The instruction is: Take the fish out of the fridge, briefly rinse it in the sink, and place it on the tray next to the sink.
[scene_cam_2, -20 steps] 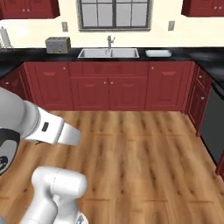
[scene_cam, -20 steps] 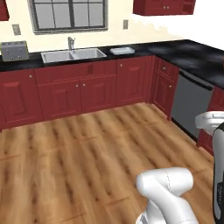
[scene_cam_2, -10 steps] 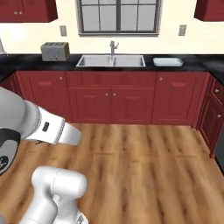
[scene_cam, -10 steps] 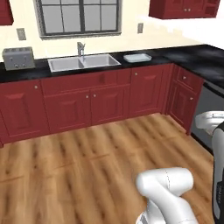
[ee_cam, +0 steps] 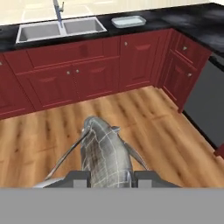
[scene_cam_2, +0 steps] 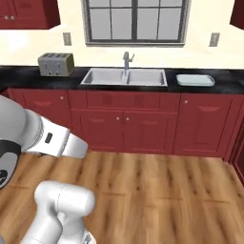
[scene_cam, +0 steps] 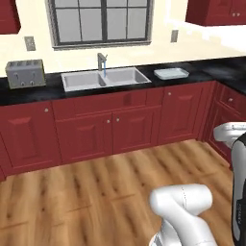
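Tool (ee_cam: 107, 176) clamped on fish (ee_cam: 105, 153), long axis pointing away along tool. Sink (ee_cam: 60, 29) well ahead, slightly left, across open floor; tray (ee_cam: 128, 21) just right of it on surface (ee_cam: 183, 19).

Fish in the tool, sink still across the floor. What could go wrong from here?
1. The small grey-silver fish sticks far out past the tool, held only near one end; it might slip while the base drives.
2. The double-basin grey metal sink has a grey angular faucet over its divider; the protruding fish could clip it.
3. The pale rectangular tray sits close by; overshoot could skip the rinse.
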Robot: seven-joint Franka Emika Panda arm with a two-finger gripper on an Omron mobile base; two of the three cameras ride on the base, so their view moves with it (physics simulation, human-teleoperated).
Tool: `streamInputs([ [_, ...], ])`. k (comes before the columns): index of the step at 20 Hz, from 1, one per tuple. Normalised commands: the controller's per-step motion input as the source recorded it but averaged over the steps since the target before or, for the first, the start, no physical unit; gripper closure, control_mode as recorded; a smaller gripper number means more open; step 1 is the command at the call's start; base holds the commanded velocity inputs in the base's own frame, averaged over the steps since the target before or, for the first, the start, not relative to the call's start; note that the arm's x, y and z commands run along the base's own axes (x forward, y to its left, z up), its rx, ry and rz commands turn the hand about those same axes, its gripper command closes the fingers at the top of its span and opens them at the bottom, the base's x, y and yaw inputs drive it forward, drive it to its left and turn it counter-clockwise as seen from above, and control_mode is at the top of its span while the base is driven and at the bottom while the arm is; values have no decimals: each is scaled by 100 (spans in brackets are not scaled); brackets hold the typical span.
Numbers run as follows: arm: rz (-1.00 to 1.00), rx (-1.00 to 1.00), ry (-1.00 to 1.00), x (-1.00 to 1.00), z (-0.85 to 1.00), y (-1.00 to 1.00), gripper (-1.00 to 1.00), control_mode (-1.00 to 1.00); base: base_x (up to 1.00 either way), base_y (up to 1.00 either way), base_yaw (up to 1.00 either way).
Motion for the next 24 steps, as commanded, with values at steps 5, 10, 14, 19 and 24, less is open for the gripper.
streamInputs([
  [5, 0, 0, 0, 0, 0, 0, 100, 100, 100, -70, 7],
  [10, 0, 0, 0, 0, 0, 0, 100, 100, 100, -78, 6],
  [14, 0, 0, 0, 0, 0, 0, 100, 100, 80, -17, 28],
  [19, 0, 0, 0, 0, 0, 0, 100, 100, 56, -13, 29],
  [24, 0, 0, 0, 0, 0, 0, 100, 100, 71, -37, 24],
])
